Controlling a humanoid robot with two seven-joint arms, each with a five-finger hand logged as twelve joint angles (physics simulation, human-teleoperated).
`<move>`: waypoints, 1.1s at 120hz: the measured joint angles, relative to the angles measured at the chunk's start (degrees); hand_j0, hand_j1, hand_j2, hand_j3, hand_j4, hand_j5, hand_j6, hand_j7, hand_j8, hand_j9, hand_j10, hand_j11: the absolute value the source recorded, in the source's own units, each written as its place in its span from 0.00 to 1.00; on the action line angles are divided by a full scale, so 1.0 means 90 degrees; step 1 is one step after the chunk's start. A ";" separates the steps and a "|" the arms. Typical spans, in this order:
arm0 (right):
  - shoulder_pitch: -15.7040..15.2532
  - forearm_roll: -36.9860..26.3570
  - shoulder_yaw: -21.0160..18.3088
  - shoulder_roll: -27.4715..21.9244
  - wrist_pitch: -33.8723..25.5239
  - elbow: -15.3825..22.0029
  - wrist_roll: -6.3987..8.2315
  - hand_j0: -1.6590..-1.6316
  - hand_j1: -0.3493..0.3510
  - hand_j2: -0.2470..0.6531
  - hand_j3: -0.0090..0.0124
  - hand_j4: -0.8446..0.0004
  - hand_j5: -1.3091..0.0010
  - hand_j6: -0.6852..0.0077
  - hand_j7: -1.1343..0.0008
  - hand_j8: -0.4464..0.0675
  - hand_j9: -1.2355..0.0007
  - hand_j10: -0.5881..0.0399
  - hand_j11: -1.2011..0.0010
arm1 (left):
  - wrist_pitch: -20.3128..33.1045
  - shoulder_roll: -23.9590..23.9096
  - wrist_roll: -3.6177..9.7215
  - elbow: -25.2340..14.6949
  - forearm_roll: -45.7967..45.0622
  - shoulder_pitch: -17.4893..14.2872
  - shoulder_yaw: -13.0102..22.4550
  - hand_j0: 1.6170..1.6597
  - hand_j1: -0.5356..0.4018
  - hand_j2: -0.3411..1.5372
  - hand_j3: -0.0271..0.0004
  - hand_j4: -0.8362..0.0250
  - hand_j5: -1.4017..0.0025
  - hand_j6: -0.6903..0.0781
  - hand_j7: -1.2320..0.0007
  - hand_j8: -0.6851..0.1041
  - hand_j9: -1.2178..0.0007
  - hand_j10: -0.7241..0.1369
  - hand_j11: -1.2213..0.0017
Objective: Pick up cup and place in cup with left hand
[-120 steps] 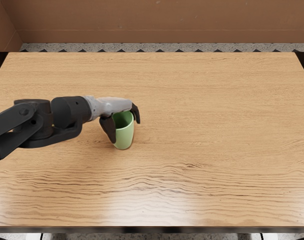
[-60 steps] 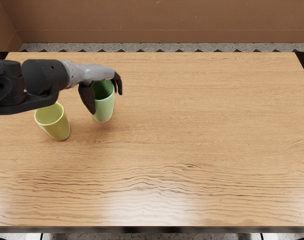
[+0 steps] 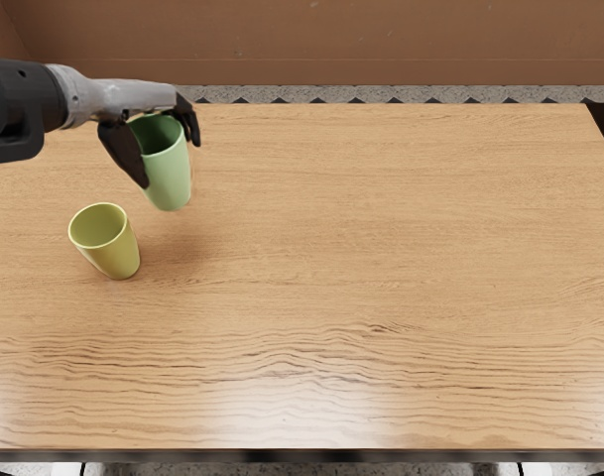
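Since your left hand (image 3: 133, 96) has the green cup (image 3: 169, 174) in its grasp, you can count the picking-up half of the task as done. The hand is closed in around the cup near its mouth: the dark thumb (image 3: 124, 151) lies along the side toward the picture's left, and the fingers (image 3: 189, 120) curl down over the opposite side of the rim. The cup looks to be off the table (image 3: 381, 258), judging by the soft shadow (image 3: 187, 248) on the wood below it, and it hangs close to upright, with its mouth upward.

What you have left is the placing. The yellow cup (image 3: 117, 255) stands upright on the table near the picture's left side, mouth up, and I take it to be your target. The green cup is beyond it and to the picture's right, apart from it and not over its mouth. You would need to bring the held cup across and toward the near edge, line its base up with the yellow rim, lower it in and let go. If you come down off-centre, you may catch that rim and tip the yellow cup over.

As for brands, labels or writing, you have none to read on either cup, on the arm (image 3: 19, 107) or on the table
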 joint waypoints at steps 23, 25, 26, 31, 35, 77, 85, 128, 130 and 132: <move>0.0000 -0.0001 0.0000 0.0000 0.0000 0.0000 0.0000 0.04 0.00 0.27 0.42 1.00 1.00 0.99 1.00 0.87 1.00 0.94 1.00 | -0.0002 0.0491 0.0000 0.0000 -0.0291 -0.0031 -0.0004 0.85 0.38 0.26 0.99 0.46 0.54 0.48 0.48 0.59 0.48 0.47 0.48; 0.0000 0.0000 0.0000 0.0000 0.0000 0.0000 0.0000 0.04 0.00 0.27 0.42 1.00 1.00 0.99 1.00 0.87 1.00 0.94 1.00 | -0.0005 0.0525 0.0000 0.0000 -0.0319 -0.0031 -0.0004 0.85 0.37 0.27 0.99 0.46 0.54 0.48 0.48 0.59 0.49 0.47 0.48; 0.0000 0.0000 0.0001 0.0000 0.0000 0.0000 0.0000 0.04 0.00 0.27 0.42 1.00 1.00 0.99 1.00 0.87 1.00 0.94 1.00 | -0.0008 0.0534 -0.0001 0.0001 -0.0332 -0.0031 -0.0004 0.85 0.37 0.27 0.99 0.46 0.53 0.49 0.48 0.59 0.49 0.47 0.48; 0.0000 0.0000 0.0001 0.0000 0.0000 0.0000 0.0000 0.04 0.00 0.27 0.42 1.00 1.00 0.99 1.00 0.87 1.00 0.94 1.00 | -0.0014 0.0588 -0.0001 0.0000 -0.0396 -0.0031 -0.0004 0.84 0.35 0.28 0.99 0.47 0.53 0.50 0.48 0.60 0.49 0.49 0.48; 0.0000 -0.0001 0.0000 0.0000 0.0000 -0.0001 0.0000 0.04 0.00 0.27 0.42 1.00 1.00 0.99 1.00 0.87 1.00 0.94 1.00 | -0.0013 0.0636 -0.0001 0.0000 -0.0437 -0.0031 -0.0004 0.83 0.35 0.28 0.99 0.47 0.53 0.51 0.48 0.61 0.48 0.50 0.48; 0.0000 0.0002 0.0000 0.0000 0.0000 -0.0001 0.0000 0.04 0.00 0.27 0.42 1.00 1.00 0.99 1.00 0.87 1.00 0.94 1.00 | -0.0018 0.1111 0.0000 0.0000 -0.0663 0.0063 0.0018 0.79 0.32 0.30 0.99 0.48 0.52 0.55 0.47 0.65 0.48 0.53 0.47; 0.0000 0.0003 0.0001 0.0000 0.0000 0.0001 0.0000 0.04 0.00 0.27 0.42 1.00 1.00 0.99 1.00 0.87 1.00 0.94 1.00 | -0.0015 0.1208 0.0001 0.0000 -0.0674 0.0076 0.0026 0.79 0.33 0.29 0.99 0.48 0.52 0.54 0.46 0.65 0.48 0.52 0.47; 0.0000 0.0001 -0.0001 0.0000 0.0000 0.0000 0.0000 0.04 0.00 0.27 0.42 1.00 1.00 0.99 1.00 0.87 1.00 0.94 1.00 | -0.0009 0.1402 -0.0001 0.0000 -0.0762 0.0267 0.0066 0.82 0.35 0.30 0.99 0.47 0.52 0.51 0.47 0.62 0.49 0.49 0.47; 0.0000 0.0001 -0.0001 0.0000 0.0000 0.0001 0.0000 0.04 0.00 0.27 0.42 1.00 1.00 0.99 1.00 0.87 1.00 0.94 1.00 | -0.0006 0.1402 -0.0001 0.0000 -0.0764 0.0286 0.0066 0.82 0.35 0.31 0.99 0.47 0.53 0.50 0.47 0.61 0.49 0.49 0.48; 0.0000 0.0001 -0.0001 0.0000 0.0000 0.0001 0.0000 0.04 0.00 0.27 0.42 1.00 1.00 0.99 1.00 0.87 1.00 0.94 1.00 | -0.0007 0.1403 -0.0001 -0.0001 -0.0767 0.0304 0.0068 0.83 0.35 0.31 0.99 0.47 0.53 0.50 0.47 0.61 0.49 0.48 0.48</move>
